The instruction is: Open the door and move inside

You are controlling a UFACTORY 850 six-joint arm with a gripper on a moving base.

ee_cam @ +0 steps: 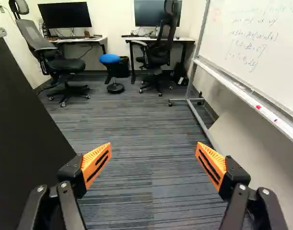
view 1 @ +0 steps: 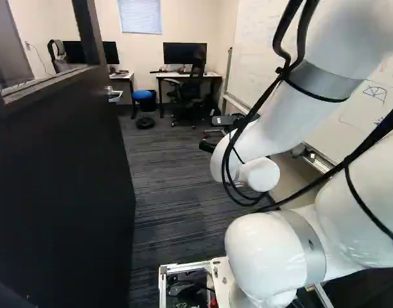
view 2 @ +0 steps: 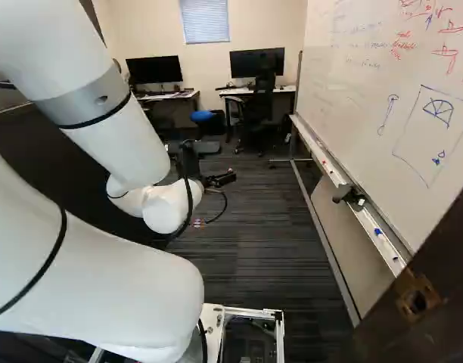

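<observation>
My gripper [view 2: 221, 179] is open, its two orange-padded fingers spread wide, with the carpet [ee_cam: 132, 129] showing beyond them. The door [view 1: 61, 186] stands swung open along the left of the left base view, its handle [view 1: 113, 94] near the far edge, while part of the door frame [view 2: 390, 321] with its metal plate shows at the right of the right base view. Ahead of me are desks [ee_cam: 161, 39], office chairs [ee_cam: 65, 64] and a blue stool [ee_cam: 110, 58], with a whiteboard [view 2: 368, 83] opposite the door.
</observation>
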